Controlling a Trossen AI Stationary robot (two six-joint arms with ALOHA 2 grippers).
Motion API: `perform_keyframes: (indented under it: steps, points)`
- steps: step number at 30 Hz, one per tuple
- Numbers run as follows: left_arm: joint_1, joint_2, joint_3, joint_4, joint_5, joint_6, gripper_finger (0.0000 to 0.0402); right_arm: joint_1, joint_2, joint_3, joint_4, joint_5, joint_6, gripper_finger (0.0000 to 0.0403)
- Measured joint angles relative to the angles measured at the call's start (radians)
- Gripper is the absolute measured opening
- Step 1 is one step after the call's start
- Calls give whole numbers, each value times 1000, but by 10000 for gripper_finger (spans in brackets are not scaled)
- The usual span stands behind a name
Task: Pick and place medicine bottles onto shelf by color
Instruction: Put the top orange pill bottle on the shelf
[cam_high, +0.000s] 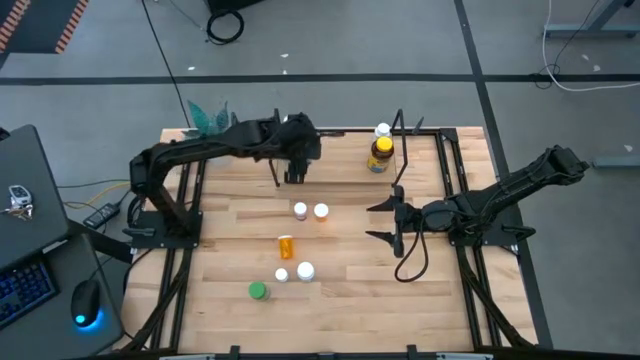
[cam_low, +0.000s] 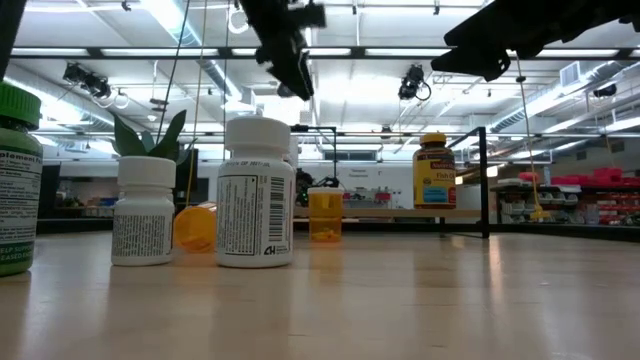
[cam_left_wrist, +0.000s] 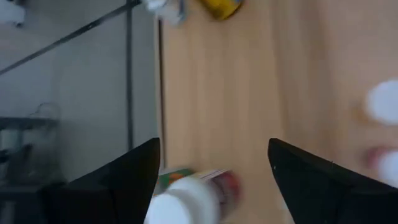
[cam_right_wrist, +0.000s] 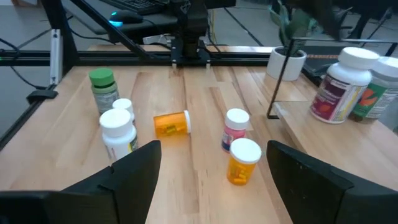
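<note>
The medicine bottles lie in two groups. On the shelf (cam_high: 420, 150), a black rod rack at the far middle of the bench (cam_high: 340, 300), stand an amber bottle (cam_high: 380, 155) with a yellow lid and a white-capped bottle (cam_high: 383, 131) just behind it. In the right wrist view two more white-lidded bottles (cam_right_wrist: 342, 84) with red and green labels stand side by side beyond the rack's rod.

On the open bench near the middle stand two white-capped bottles (cam_high: 300, 210) side by side. The one nearer the right end effector is clear orange with yellow pills (cam_low: 325, 232) at its bottom. Nearer the front an orange bottle (cam_high: 287, 245) lies on its side. Past it stand two more white-capped bottles (cam_high: 305, 270) and a green-capped bottle (cam_high: 258, 291).

The left end effector (cam_high: 287, 180) hangs over the far middle of the bench, fingers spread. A white-capped bottle (cam_left_wrist: 186, 199) shows between them; they do not touch it. The right end effector (cam_high: 385, 221) hovers wide open right of the middle group, holding nothing.

A potted green plant (cam_high: 208, 117) stands at the far left corner.
</note>
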Motion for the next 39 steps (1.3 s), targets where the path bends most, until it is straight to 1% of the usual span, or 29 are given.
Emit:
perform_keyframes:
  steps: [4, 15, 22, 25, 30, 34, 39]
  points:
    - [-86, -34, 0, -59, 37, -77, 288, 0, 0, 0, 0, 6, -12, 299]
    - [-336, -58, 0, -196, 38, -332, 263, 0, 0, 0, 26, 4, -43, 299]
    - [-441, -58, -6, -284, 37, -476, 236, 0, 0, 0, 26, 2, -47, 299]
    - [-487, -68, -67, -282, 16, -526, 223, 1, 0, 0, 28, -5, -51, 299]
    - [-560, -131, -231, -233, -59, -594, 199, 1, 1, 0, 53, -6, -57, 299]
    - [-590, -205, -332, -146, -68, -630, 181, 1, 28, 0, 109, -14, -69, 299]
    - [-611, -305, -437, -27, -68, -649, 167, 1, 112, 1, 220, -78, -73, 299]
